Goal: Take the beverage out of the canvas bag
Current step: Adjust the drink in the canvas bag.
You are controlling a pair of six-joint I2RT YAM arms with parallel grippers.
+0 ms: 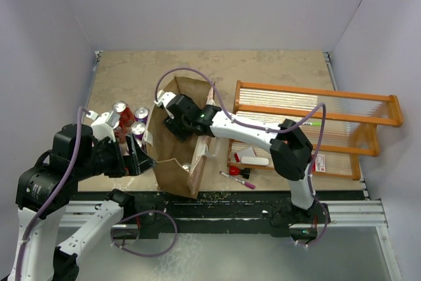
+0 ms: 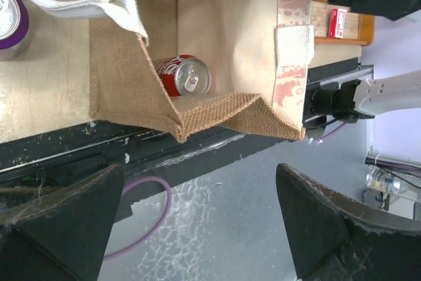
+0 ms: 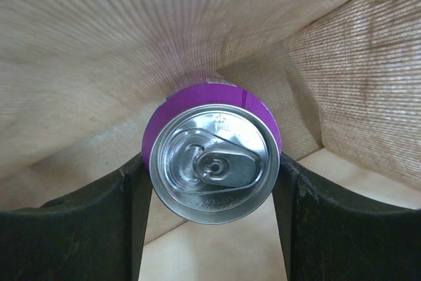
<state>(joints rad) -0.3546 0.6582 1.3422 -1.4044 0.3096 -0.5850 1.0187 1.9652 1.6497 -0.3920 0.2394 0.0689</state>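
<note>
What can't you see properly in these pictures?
Top view: fingertips of the right gripper, down inside the canvas bag.
Right wrist view: label of the purple can, hidden under its own lid.
Left wrist view: lower part of the red can, behind the bag's wall.

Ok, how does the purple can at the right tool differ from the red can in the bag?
The purple can is clamped between the right tool's fingers; the red can stands free. The purple can is farther back in the canvas bag, the red can in its near corner. Both are inside, silver tops unopened.
</note>
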